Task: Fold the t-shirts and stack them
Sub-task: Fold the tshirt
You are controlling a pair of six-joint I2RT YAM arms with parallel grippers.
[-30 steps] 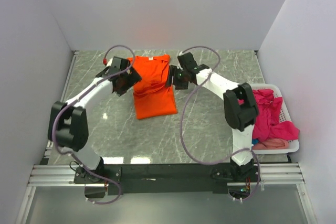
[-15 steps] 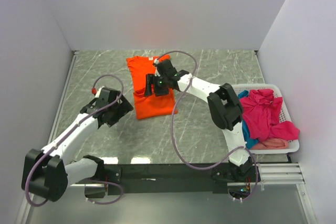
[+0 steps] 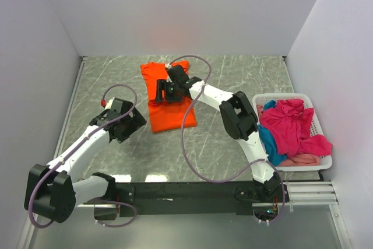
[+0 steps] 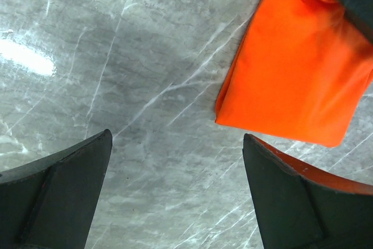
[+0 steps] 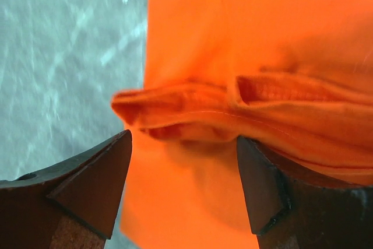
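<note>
The left arm (image 3: 81, 144), white with black joints, reaches over the left part of the grey marble-patterned counter (image 3: 256, 77). The left jaws stand spread wide and hold nothing. In the left wrist view their two dark fingers (image 4: 58, 196) frame bare counter, and the one nearer the shirt catches an orange reflection.

Just to the right of them lies the bright orange cloth t-shirt (image 3: 172, 118), folded into a narrow upright rectangle at the back middle of the counter. Its near left corner (image 4: 233, 106) is close to the left jaws but not touching them. The near half of the shirt lies flat and smooth, while the far half is rumpled.

The right arm (image 3: 211, 93) bends from its base across to the left and ends over that far half. The right jaws are spread apart. In the right wrist view the fingers (image 5: 81, 190) stand either side of a raised, doubled ridge of orange cloth (image 5: 192, 115), which lies just past their tips and is not pinched.

At the far right sits a white slotted plastic basket (image 3: 320, 163), close to the counter's right edge. A heap of magenta-pink cloth shirts (image 3: 294, 126) fills most of it. A teal-blue cloth (image 3: 270, 143) shows along its left side and a pale pink one (image 3: 300, 158) at its near edge.
</note>
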